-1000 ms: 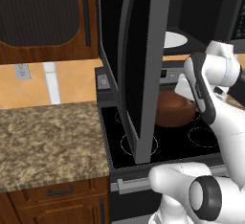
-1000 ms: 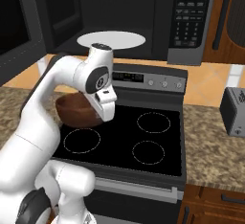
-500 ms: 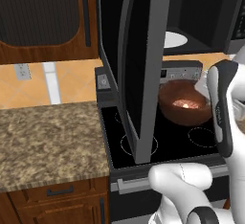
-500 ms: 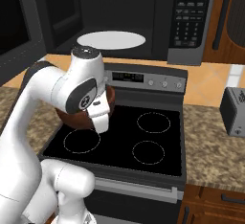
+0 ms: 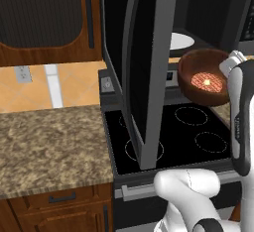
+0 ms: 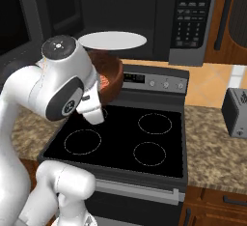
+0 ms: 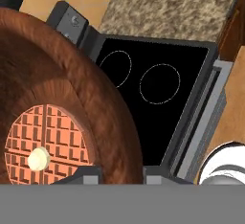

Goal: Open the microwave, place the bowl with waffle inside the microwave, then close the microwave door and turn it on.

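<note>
With the microwave door swung open, the hand clamped on the bowl's rim carries the waffle high above the stove, still outside the microwave; loading, closing and starting remain.

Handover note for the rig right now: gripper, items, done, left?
Gripper: shut on the bowl's rim.
Bowl: held in the air above the stove, tipped toward the camera in the left base view, waffle inside.
Microwave door: swung open; glass plate visible inside the microwave.
Done: door opened, bowl picked up.
Left: set bowl inside, close door, turn it on.
</note>
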